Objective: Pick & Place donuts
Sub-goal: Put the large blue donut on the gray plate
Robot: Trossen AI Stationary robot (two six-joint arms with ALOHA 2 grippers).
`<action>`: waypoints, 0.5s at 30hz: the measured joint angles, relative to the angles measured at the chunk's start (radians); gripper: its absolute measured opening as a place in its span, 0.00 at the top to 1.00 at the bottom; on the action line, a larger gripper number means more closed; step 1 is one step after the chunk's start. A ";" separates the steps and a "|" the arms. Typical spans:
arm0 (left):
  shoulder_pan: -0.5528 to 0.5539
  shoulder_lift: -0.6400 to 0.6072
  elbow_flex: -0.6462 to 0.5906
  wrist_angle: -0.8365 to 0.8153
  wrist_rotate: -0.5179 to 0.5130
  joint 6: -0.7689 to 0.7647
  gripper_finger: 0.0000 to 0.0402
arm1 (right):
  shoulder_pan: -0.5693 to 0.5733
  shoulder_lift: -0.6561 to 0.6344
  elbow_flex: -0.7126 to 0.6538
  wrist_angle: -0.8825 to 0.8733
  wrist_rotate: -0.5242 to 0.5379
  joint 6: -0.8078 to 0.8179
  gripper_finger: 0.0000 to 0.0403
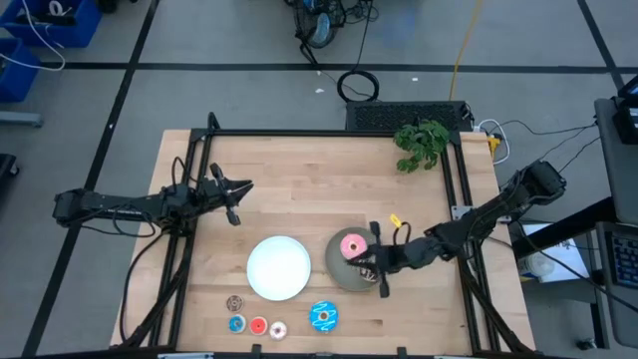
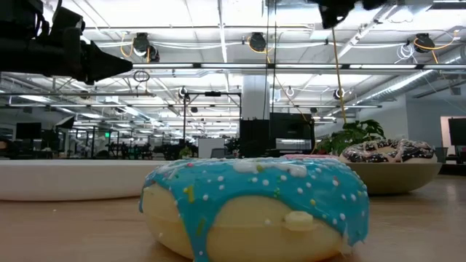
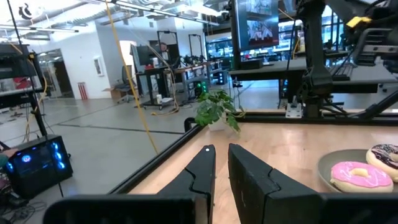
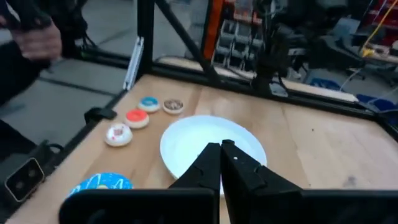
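Observation:
The pink donut (image 1: 351,244) and the dark brown drizzled donut (image 2: 397,151) lie on the grey plate (image 1: 339,269). The blue sprinkled donut (image 1: 323,316) sits on the table near the front edge. Left of it lie the tiny brown (image 1: 235,302), blue (image 1: 236,323), red (image 1: 258,326) and white (image 1: 278,329) donuts. My right gripper (image 1: 365,262) hovers shut and empty above the grey plate, pointing toward the white plate (image 4: 211,143). My left gripper (image 1: 237,194) waits slightly open at the table's left, raised and holding nothing.
The white plate (image 1: 279,267) lies bare at the table's middle, left of the grey plate. A green plant (image 1: 421,143) stands at the far right corner. Black frame rails (image 1: 329,134) run along the table's edges. A person's hand (image 4: 34,40) shows beyond the near edge.

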 joint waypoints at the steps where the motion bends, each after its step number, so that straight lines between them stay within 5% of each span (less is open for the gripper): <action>1: 0.000 0.000 0.000 0.000 0.000 -0.008 0.87 | 0.002 0.020 0.034 -0.036 0.002 -0.007 1.00; 15: 0.000 0.000 0.000 -0.014 0.000 -0.046 0.87 | 0.008 0.447 0.708 -0.585 -0.017 0.146 1.00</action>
